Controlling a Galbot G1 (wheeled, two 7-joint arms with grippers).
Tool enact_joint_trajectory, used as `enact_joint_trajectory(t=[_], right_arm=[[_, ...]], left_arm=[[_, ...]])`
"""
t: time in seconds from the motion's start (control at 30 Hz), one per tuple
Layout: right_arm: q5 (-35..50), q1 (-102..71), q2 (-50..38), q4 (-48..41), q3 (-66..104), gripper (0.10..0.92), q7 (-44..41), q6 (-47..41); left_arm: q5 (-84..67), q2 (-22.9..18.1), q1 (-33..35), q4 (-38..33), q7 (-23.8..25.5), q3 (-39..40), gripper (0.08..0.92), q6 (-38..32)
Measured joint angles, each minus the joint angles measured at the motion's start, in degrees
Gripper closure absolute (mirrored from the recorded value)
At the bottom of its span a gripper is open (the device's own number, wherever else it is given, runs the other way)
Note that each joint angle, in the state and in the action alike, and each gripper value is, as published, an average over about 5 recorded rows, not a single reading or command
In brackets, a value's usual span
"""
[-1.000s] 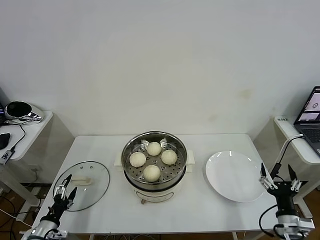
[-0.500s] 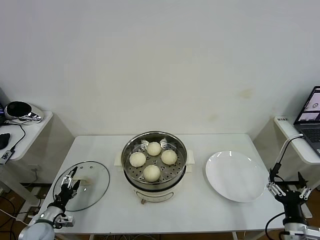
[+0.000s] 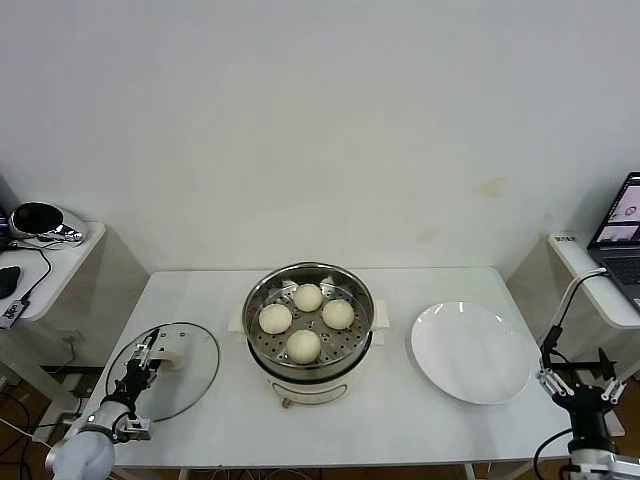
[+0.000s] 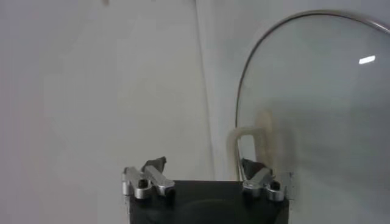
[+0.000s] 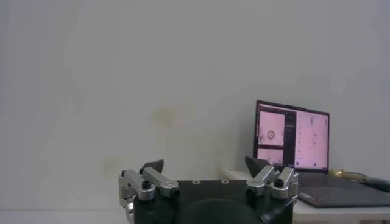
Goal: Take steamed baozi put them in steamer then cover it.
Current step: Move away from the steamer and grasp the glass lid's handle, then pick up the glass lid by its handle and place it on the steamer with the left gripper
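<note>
White table (image 3: 210, 290), plate (image 3: 470, 352) beside steamer (image 3: 309, 318)

No readable text, labels or numbers anywhere.

Left pincer (image 3: 145, 357) low, jaws apart; right pincer (image 3: 580, 379) open, parked.

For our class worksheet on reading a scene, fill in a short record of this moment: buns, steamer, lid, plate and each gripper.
buns: four steamed baozi on the perforated tray
steamer: steamer at table centre, uncovered
lid: cover flat on the table, on the robot's left of the steamer
plate: white plate with nothing on it, right of the steamer
left gripper: left gripper at the cover's handle
right gripper: right gripper open, off the table's right edge, idle
</note>
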Motion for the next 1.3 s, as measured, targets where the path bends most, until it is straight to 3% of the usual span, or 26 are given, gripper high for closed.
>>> enact_joint_trajectory(t=[0.6, 0.77, 0.97, 1.3], right_arm=[[-0.82, -0.2, -0.05, -0.28, -0.18, 0.203, -0.3, 0.44], [-0.83, -0.08, -0.2, -0.32, -0.19, 0.203, -0.39, 0.55], [-0.94, -0.29, -0.32, -0.28, -0.33, 0.203, -0.5, 0.8], [-2.25, -0.62, 0.16, 0.17, -1.88, 0.203, -0.61, 1.38]], left_arm=[[-2.67, -0.21, -0.26, 2.83, -3.49, 0.18, 0.852, -0.66], [-3.62, -0.49, 1.89, -1.03, -4.2, -1.12, 0.869, 0.88], [-6.03, -0.07, 7.25, -10.75, -3.79, -3.77, 0.869, 6.72], [-12.34, 3.56, 15.09, -30.7, 3.18, -7.19, 0.869, 21.23]])
